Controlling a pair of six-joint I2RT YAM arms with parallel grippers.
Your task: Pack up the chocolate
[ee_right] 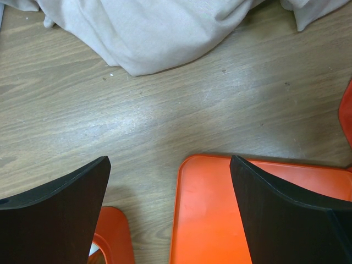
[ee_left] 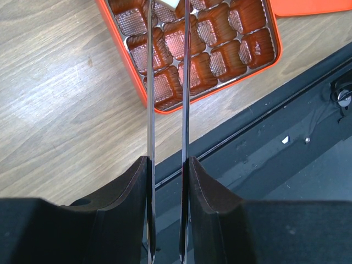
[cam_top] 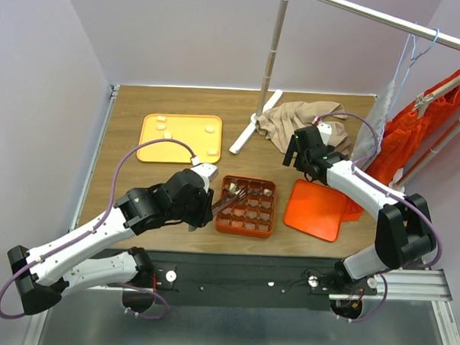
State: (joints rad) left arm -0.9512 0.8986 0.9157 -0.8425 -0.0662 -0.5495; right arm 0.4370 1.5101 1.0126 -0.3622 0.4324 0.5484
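My left gripper (cam_top: 211,204) is shut on a pair of metal tongs (ee_left: 149,82), whose blades reach over the orange gridded box (cam_top: 246,206). In the left wrist view a cream-white chocolate (ee_left: 171,3) shows between the blade tips at the top edge, above the box (ee_left: 264,69). Most of the brown cells I can see there are bare. Several cream-white chocolates (cam_top: 210,128) lie on the flat orange tray (cam_top: 179,138) at the back left. My right gripper (cam_top: 295,156) is open and empty, and hovers over the far edge of the orange lid (ee_right: 220,220).
The orange lid (cam_top: 316,209) lies right of the box. A beige cloth (cam_top: 301,122) and a clothes rack's foot (cam_top: 251,127) sit at the back. An orange garment (cam_top: 423,127) hangs at the right. A black rail (ee_left: 264,143) runs along the near edge.
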